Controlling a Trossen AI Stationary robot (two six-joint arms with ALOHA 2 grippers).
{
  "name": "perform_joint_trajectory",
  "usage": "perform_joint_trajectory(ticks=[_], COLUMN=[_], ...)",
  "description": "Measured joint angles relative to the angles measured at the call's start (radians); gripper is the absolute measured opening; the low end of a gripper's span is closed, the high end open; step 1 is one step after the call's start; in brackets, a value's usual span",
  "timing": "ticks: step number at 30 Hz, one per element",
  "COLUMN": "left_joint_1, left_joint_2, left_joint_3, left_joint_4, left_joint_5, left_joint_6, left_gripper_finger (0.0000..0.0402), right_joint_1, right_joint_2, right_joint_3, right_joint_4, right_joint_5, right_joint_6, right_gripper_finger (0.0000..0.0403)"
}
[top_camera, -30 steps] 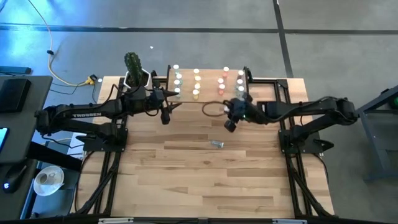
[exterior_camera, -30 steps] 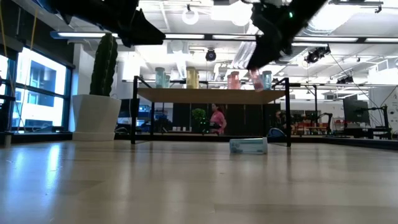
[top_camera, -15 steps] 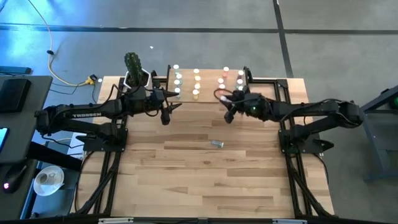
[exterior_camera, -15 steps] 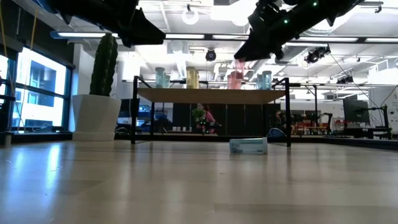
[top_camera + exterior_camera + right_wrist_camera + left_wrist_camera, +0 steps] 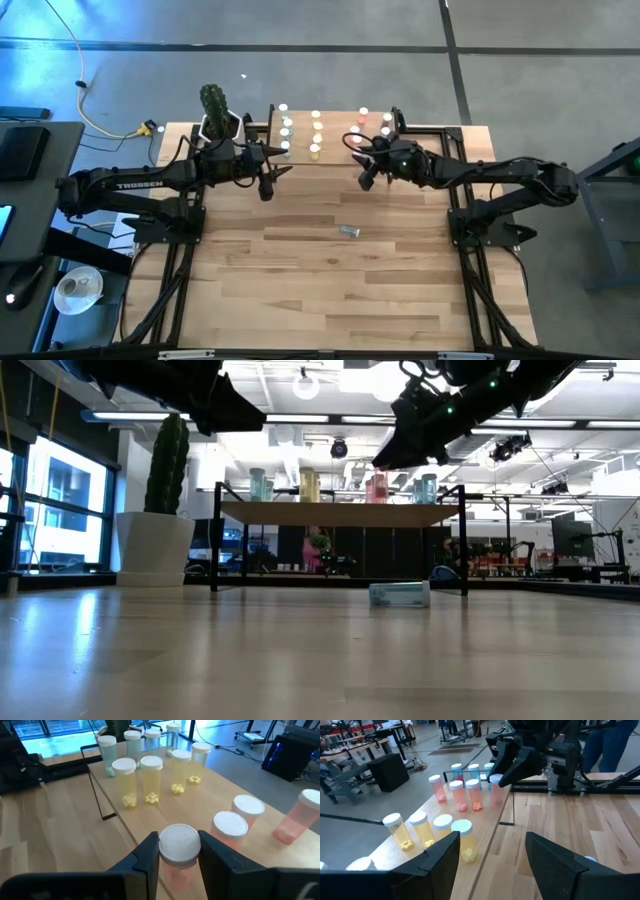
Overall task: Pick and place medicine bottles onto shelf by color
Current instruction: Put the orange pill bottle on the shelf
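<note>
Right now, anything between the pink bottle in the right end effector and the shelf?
Nothing visible. The right end effector holds the pink bottle over the shelf at its front edge, with bare wood just ahead. The other pink bottles stand off to one side, the yellow ones farther along.

The floor (image 5: 330,60) around the table is grey concrete. Far behind, the room has ceiling lights (image 5: 305,387) and on the left a big window (image 5: 55,505). A yellow cable (image 5: 85,95) lies on the floor at far left.
</note>
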Motion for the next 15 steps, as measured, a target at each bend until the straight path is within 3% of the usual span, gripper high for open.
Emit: perform_joint_trajectory(ticks=[15], left_joint_1=[0.0], left_joint_2=[0.0], left_joint_3=[0.0], left_joint_4=[0.0], left_joint_5=[0.0], left_joint_6=[-0.008], left_gripper_finger=[0.0213], right_joint_1=[-0.029], right_joint_2=[0.039], right_joint_3=[0.0], right_joint_4=[0.015], right_joint_5=[-0.003], right_joint_6=[-0.001], right_gripper_finger=[0.0095])
